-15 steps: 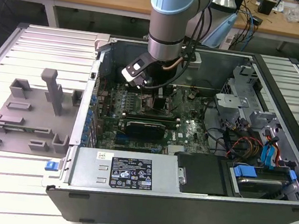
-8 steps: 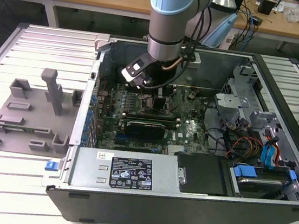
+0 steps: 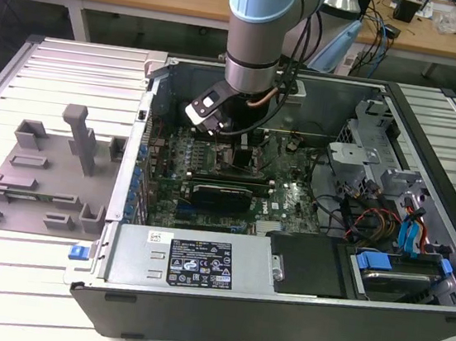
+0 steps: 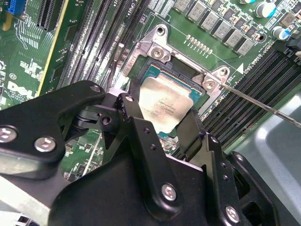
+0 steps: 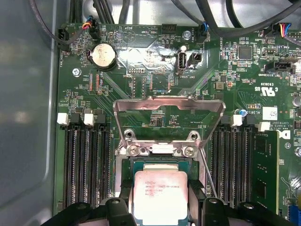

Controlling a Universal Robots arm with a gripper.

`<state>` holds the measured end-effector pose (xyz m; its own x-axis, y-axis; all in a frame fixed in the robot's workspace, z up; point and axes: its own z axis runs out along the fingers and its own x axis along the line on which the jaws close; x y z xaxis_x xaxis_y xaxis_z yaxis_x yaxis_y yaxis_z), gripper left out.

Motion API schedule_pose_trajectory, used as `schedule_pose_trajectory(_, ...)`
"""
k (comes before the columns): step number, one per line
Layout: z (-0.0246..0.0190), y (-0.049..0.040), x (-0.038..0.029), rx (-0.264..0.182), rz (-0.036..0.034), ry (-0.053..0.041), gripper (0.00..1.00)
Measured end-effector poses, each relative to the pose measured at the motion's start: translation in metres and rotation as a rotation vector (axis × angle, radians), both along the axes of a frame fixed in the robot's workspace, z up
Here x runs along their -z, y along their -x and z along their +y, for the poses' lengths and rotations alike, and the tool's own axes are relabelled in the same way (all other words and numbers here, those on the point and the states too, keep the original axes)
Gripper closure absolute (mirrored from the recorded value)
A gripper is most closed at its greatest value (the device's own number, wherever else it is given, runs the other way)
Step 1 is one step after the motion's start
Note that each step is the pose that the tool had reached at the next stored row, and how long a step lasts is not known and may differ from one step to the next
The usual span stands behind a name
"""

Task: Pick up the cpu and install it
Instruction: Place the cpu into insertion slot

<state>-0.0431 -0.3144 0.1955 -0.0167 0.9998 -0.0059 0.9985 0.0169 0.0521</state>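
We see the pincer (image 4: pixel 161 112) pinching the cpu (image 4: pixel 165 101) by two opposite edges, over the open socket (image 4: pixel 155 71). We judge the cpu light, stiff, smooth-topped and fragile underneath, so it should be gripped by the edges only.

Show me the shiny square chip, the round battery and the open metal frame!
chip (image 5: pixel 161 195), first wrist view, middle of its silvery top.
round battery (image 5: pixel 102 55), first wrist view, centre of its face.
metal frame (image 5: pixel 164 101), first wrist view, bar farthest from the chip.
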Motion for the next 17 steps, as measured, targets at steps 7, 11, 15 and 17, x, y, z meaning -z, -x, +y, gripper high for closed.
schedule_pose_trajectory(7,0.0000,0.0000,0.0002,0.000,0.0000,0.0000,0.38)
schedule_pose_trajectory(11,0.0000,-0.0011,0.0003,0.011,-0.0001,-0.0002,0.38)
schedule_pose_trajectory(15,0.0000,-0.0029,0.0003,0.018,-0.0001,-0.0001,0.38)
schedule_pose_trajectory(17,0.0000,-0.0029,0.0003,0.018,0.0000,0.0000,0.38)
